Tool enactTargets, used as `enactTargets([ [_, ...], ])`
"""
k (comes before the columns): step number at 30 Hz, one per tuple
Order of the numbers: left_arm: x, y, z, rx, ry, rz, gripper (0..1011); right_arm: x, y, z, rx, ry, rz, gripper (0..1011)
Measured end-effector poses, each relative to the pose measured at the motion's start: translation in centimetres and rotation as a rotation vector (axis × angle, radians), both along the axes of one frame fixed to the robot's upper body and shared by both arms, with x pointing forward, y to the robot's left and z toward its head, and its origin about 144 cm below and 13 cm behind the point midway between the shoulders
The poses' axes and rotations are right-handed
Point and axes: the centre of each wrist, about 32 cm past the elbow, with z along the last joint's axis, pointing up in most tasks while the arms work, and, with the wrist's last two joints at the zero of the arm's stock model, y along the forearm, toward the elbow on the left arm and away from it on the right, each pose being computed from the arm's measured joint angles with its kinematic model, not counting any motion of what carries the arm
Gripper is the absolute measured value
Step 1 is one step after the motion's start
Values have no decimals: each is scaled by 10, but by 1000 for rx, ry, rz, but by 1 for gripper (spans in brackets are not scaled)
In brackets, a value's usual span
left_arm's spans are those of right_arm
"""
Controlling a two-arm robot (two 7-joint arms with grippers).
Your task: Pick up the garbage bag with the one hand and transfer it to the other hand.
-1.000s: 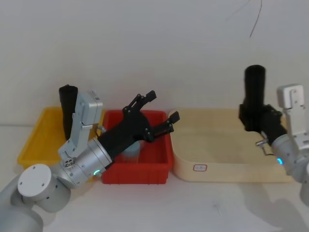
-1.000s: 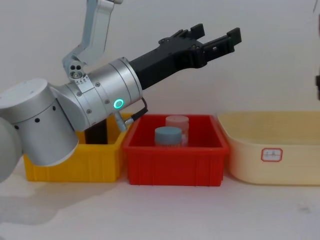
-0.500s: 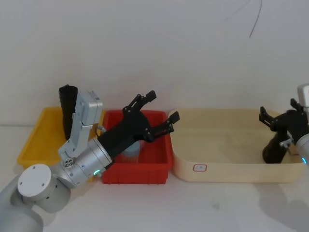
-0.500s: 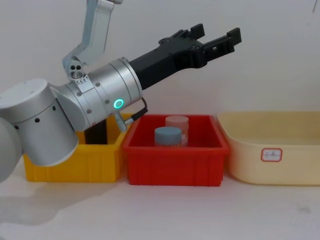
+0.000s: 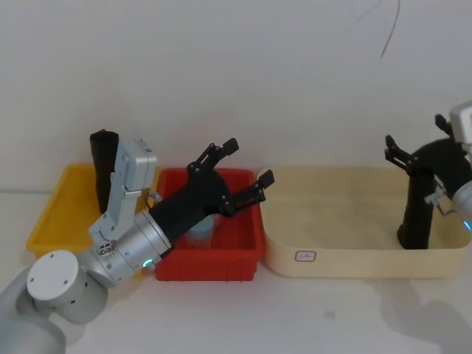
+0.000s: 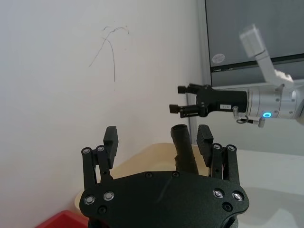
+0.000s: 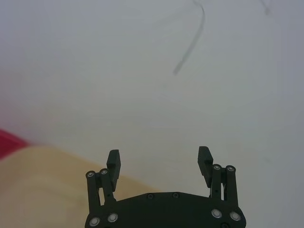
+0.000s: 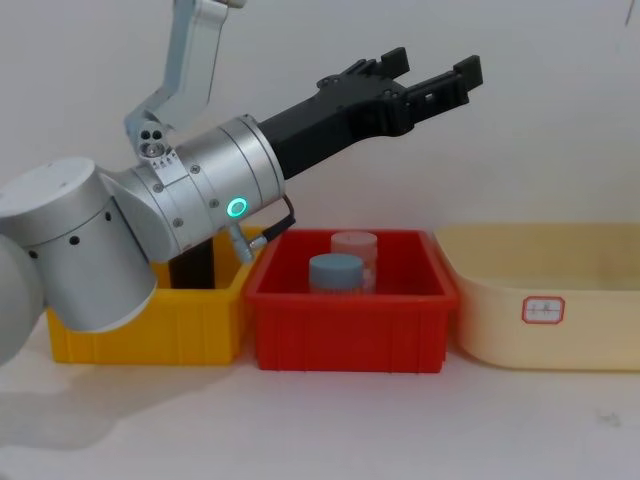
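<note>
The garbage bag, a matte black roll, stands slightly tilted at the right end of the cream tray. It also appears far off in the left wrist view. My right gripper, with the blue light, hovers open just above the roll's top and holds nothing; its own wrist view shows the right gripper with bare wall between the fingers. My left gripper, with the green ring, hangs open and unladen over the red bin, as the chest view of the left gripper confirms.
A second black roll stands in the yellow bin behind my left arm. A blue-lidded jar and a clear one sit in the red bin. The cream tray fills the right side.
My right gripper carried the garbage bag down from mid-air into the cream tray, let it go, and has risen a little above it. The left arm stayed still.
</note>
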Motion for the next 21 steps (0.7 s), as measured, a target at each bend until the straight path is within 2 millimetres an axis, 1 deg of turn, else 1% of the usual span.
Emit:
enactTargets([
  [6,-1,2,0,-4,-3,18,1000,-4,12,11,-24,-30,77,1001],
  [11,-3,8,0,-12,-15,53,1000,-6,23,14,-33,-34,144,1001],
  [13,-4,14,0,-21,-31,85,1000,-6,27,14,-33,-32,164,1001],
  [15,-4,15,0,-24,-35,94,1000,-6,34,13,-32,-24,199,1001],
  [21,-8,36,2,-56,-90,179,1000,-2,52,10,-22,-7,284,1001],
])
